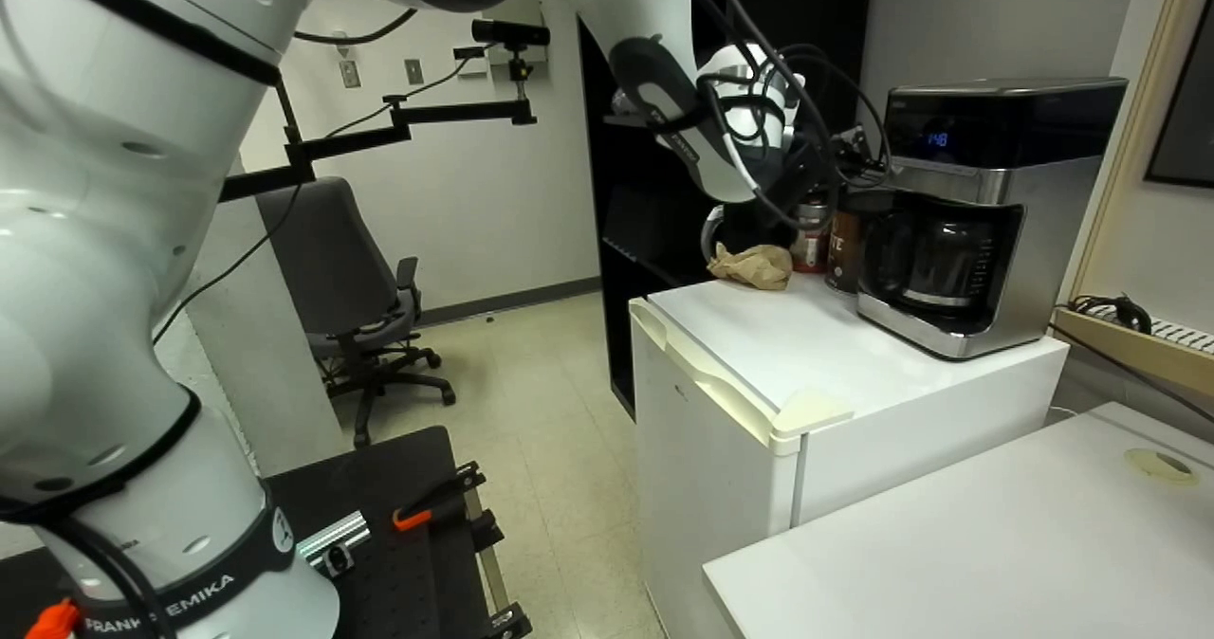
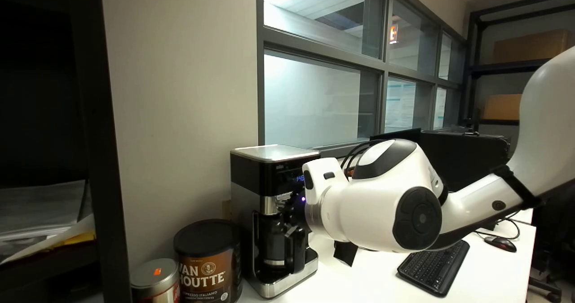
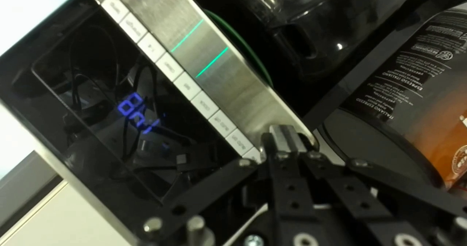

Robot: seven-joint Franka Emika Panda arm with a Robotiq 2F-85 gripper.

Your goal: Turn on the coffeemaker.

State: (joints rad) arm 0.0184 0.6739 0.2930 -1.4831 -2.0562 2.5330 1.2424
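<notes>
coffeemaker (image 1: 996, 189): upright, long axis vertical, front facing claw (image 3: 290, 140)
beside: coffee can (image 2: 207, 265), then tin (image 2: 155, 278)
claw: clenched, partly hiding one button (image 3: 251, 154)

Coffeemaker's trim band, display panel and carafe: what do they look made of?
Trim band: probably metal, brushed, with fine grain. Display panel: glossy black plastic or glass, with mirror-like reflections. Carafe: likely shiny dark glass, from its glints.
</notes>
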